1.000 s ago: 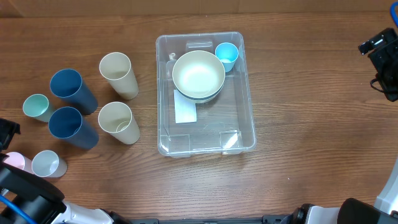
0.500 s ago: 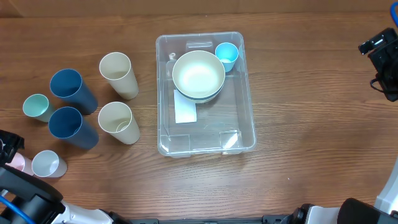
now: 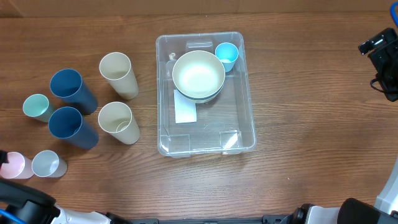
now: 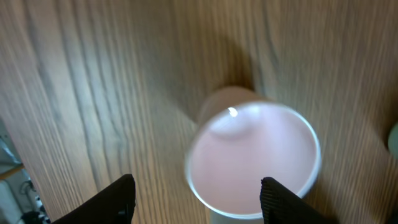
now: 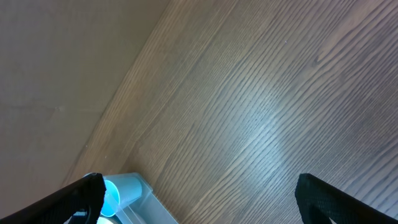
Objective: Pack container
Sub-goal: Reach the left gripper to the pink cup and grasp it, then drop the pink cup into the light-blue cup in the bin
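**Both grippers spread, bin mid-table**

The left gripper (image 4: 198, 186) points down over a pink cup (image 4: 255, 155). Its fingers are spread and grip nothing. One tip overlaps the cup's rim in the wrist view, and the other stands clear of it. The right gripper (image 5: 200, 186) hangs at the right edge of the table (image 3: 311, 124), its jaws parted wide over bare wood and empty.

The container (image 3: 211, 130) sits at the middle of the table, mouth up, with its long axis running from the far edge to the near edge. Its far half holds a cream bowl (image 3: 198, 74) and a small blue cup (image 3: 226, 56).

The table is brown wood grain. A plain tan panel (image 5: 62, 62) lies beyond its far edge.
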Robot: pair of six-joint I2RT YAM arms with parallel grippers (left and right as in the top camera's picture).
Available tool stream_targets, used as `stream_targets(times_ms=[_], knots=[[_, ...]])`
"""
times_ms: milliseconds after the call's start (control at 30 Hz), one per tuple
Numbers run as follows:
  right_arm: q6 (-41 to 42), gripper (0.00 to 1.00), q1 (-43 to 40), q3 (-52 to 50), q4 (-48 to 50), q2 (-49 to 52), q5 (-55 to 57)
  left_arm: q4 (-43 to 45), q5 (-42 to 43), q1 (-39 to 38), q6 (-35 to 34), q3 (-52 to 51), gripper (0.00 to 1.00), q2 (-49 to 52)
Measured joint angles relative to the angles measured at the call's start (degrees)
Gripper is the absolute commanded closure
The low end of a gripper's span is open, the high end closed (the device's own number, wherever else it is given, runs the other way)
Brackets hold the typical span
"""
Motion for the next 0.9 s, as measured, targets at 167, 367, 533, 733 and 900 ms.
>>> stream_targets(times_ms=[167,367,533,733,900], knots=[[0.00,0.00,-0.02,0.00,0.02,0.00,0.02,5.51,0.07,1.62,-0.02,-3.21,0.36,0.00],[0.02,0.00,0.00,0.00,0.02,0.00,0.00,10.75,0.72,-2.10,0.22,-8.59,0.95,0.00],[0.02,0.00,0.00,0.00,-0.02,0.00,0.00,11.08,0.92,-2.36,0.22,-8.59,0.96,0.00],[0.02,0.00,0.00,0.00,0.00,0.00,0.02,8.31,1.33,-2.36,-0.02,-8.33,0.96,0.00],[0.02,0.00,-0.02,0.00,-0.02,0.00,0.00,-1.36,6.80,-3.32,-0.26,2.03,0.96,-1.97]])
